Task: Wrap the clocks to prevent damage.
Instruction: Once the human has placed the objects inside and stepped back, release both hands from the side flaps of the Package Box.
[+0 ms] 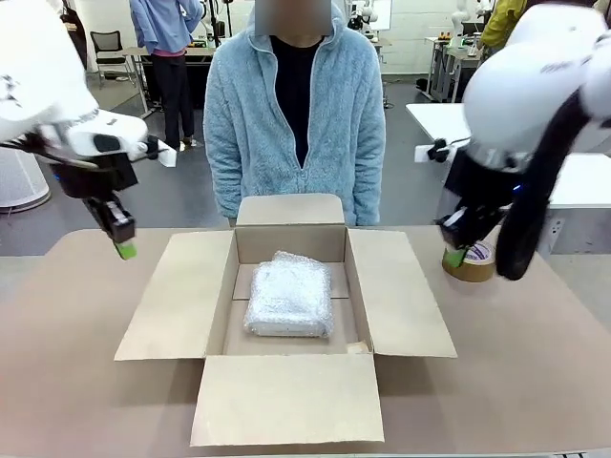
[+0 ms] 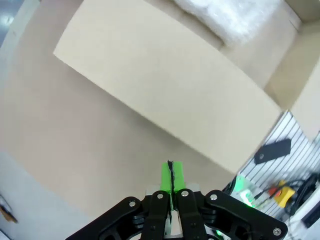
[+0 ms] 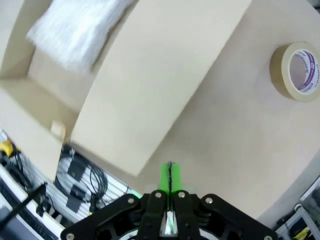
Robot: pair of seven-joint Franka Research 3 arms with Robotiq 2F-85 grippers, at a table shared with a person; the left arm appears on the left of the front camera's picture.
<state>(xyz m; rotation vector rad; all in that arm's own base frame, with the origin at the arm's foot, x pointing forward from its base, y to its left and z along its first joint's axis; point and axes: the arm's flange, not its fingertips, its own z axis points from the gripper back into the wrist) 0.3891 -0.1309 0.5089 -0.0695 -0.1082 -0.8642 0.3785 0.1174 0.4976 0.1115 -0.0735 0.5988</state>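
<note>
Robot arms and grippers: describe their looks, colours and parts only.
Both arms, left arm and right arm, have glossy white rounded shells. The left gripper and right gripper are black, with bright green pads and silver pins. A thick black cable sleeve runs along the right arm.

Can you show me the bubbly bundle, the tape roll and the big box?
bubble-wrapped bundle [image 1: 289, 296], front view, the middle of its top.
tape roll [image 3: 276, 70], right wrist view, its brown outer band.
cardboard box [image 1: 177, 296], front view, its open left flap.
</note>
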